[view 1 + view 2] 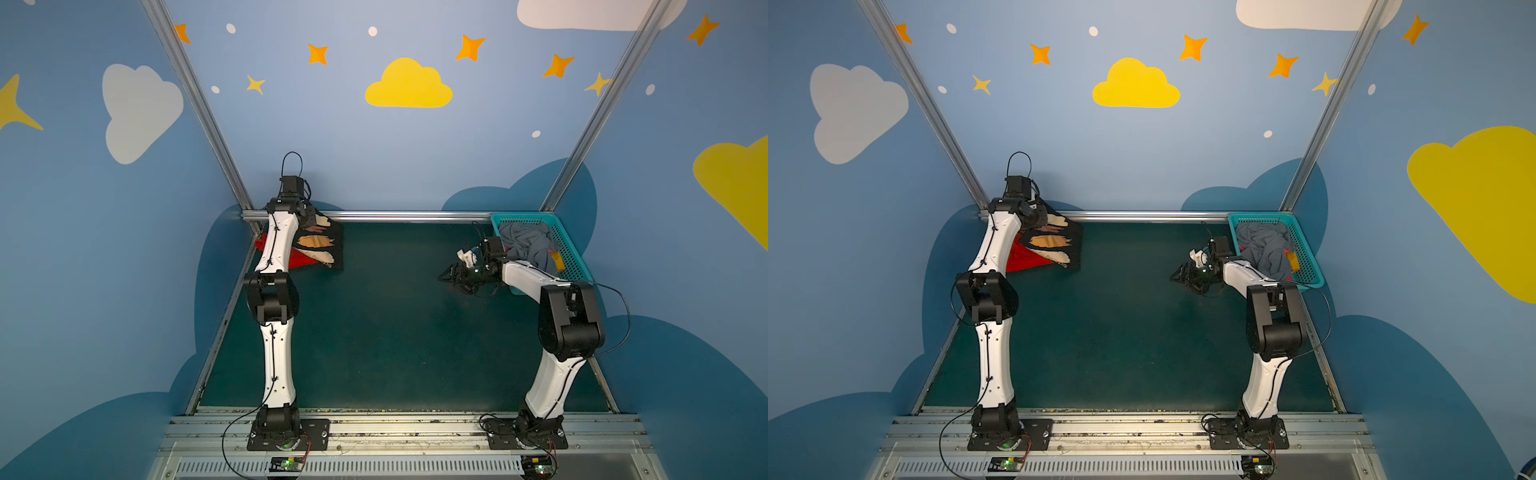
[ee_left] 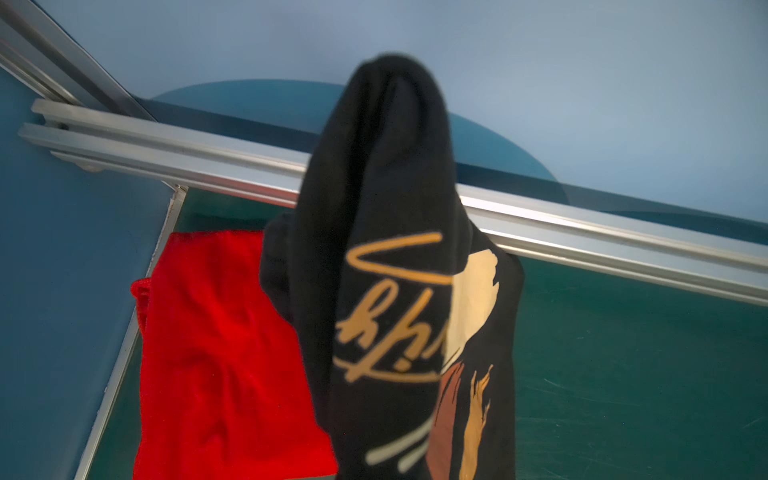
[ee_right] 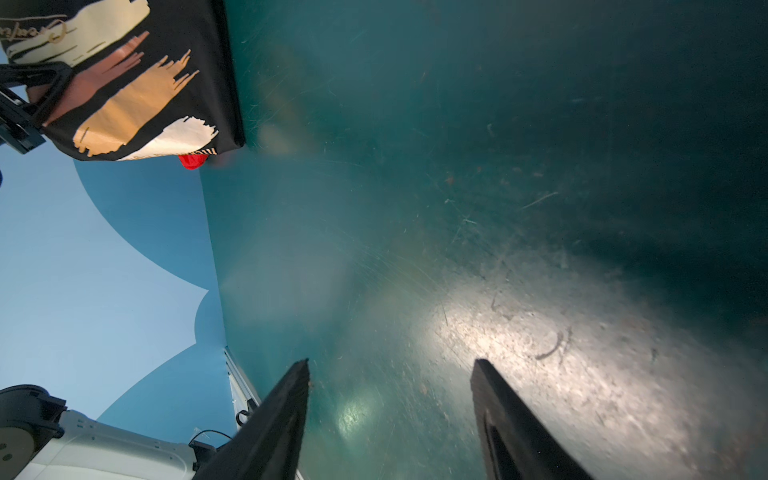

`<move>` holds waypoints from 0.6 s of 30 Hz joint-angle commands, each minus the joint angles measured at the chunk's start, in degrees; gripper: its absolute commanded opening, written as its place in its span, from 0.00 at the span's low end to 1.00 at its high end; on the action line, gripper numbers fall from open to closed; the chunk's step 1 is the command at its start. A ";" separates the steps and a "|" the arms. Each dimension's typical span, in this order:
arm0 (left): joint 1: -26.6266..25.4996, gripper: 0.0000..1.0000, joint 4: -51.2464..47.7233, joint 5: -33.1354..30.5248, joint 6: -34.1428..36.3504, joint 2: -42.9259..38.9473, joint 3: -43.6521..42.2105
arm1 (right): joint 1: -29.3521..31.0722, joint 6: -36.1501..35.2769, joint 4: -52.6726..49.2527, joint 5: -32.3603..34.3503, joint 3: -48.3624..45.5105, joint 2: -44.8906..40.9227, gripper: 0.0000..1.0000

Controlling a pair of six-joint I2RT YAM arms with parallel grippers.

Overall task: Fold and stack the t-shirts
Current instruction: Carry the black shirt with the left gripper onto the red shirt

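Note:
The black t-shirt (image 1: pixel 322 245) with cream, tan and brown brush-strokes hangs at the far left corner in both top views. My left gripper (image 1: pixel 311 212) holds it up by its top and is shut on it. In the left wrist view the black t-shirt (image 2: pixel 399 249) drapes over the jaws and hides them. The red t-shirt (image 2: pixel 216 353) lies flat on the green table under and beside it, partly covered (image 1: pixel 300 261). My right gripper (image 3: pixel 390 365) hovers open and empty over bare table at the right (image 1: pixel 446 276), far from both shirts.
A teal mesh basket (image 1: pixel 523 216) stands at the far right corner, holding crumpled grey cloth (image 1: pixel 528 245) and a bit of orange. Aluminium rails (image 1: pixel 395 216) edge the green table (image 1: pixel 395 332). Blue walls close in on three sides.

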 commanded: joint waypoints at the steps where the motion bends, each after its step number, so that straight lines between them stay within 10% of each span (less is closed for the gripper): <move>1: 0.67 0.05 3.20 0.87 -0.17 -4.64 2.06 | 0.43 -0.42 -1.13 0.51 -0.30 -1.85 0.64; 18: 5.13 0.05 4.45 3.99 -0.74 -6.33 1.59 | 1.05 -0.27 -1.09 0.60 0.36 -0.63 0.64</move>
